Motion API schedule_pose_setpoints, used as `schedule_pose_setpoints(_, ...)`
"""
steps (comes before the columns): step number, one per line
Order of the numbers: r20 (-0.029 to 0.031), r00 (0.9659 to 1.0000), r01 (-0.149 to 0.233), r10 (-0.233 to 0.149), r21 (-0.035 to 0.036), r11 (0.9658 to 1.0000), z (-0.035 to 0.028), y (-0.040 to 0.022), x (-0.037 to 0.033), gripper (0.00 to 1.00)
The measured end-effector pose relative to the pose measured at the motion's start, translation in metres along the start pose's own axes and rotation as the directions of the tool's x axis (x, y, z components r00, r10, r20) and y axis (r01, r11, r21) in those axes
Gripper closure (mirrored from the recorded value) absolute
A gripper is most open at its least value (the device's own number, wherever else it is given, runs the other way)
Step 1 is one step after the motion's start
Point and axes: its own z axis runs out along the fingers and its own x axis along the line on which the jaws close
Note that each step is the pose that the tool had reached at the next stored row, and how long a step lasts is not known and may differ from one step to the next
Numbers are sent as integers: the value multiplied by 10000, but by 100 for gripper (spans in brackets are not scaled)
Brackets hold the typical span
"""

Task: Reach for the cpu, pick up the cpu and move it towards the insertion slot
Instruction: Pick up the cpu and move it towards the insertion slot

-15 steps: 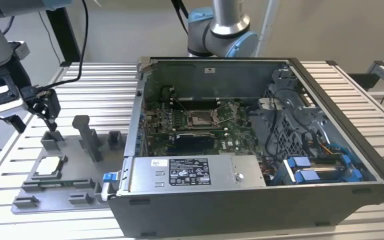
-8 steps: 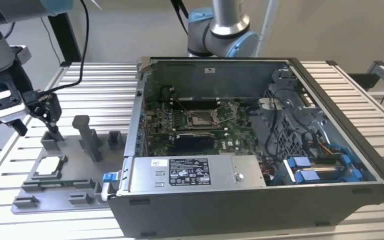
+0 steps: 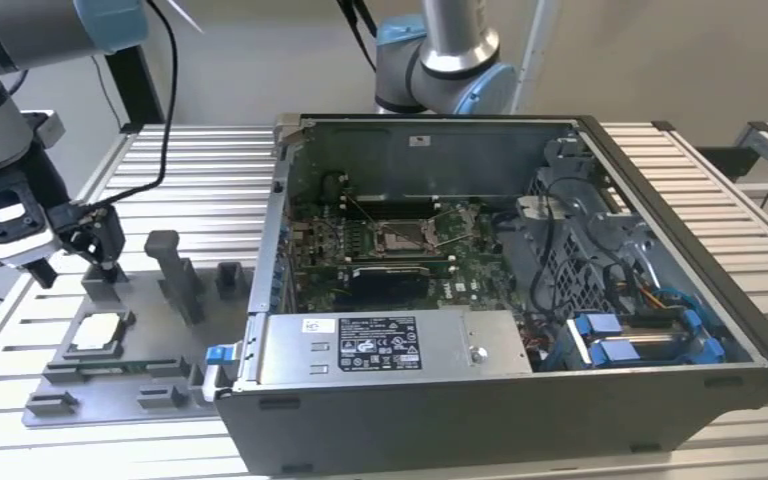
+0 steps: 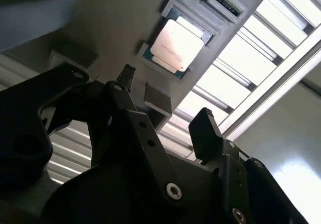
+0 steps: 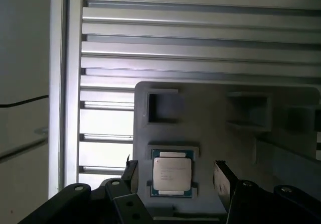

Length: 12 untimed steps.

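Observation:
The cpu, a small square chip with a silvery top, lies flat in a recess of the grey fixture plate at the exterior view's left. My gripper hangs above it, open, with nothing between the fingers. In the first wrist view the cpu sits between the two black fingertips of the gripper, still below them. The second wrist view shows the cpu beyond the open gripper. The insertion slot, a shiny-framed socket on the green board, lies inside the open computer case.
Grey upright blocks stand on the fixture plate close to the gripper. The computer case has tall metal walls and sits to the exterior view's right of the plate. A second robot arm stands behind it. The table is slatted aluminium.

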Motion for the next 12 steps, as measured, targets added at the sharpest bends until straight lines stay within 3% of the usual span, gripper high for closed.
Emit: schedule_pose_setpoints(12,1,10000,0,0,-1,10000,178,-125,5,0)
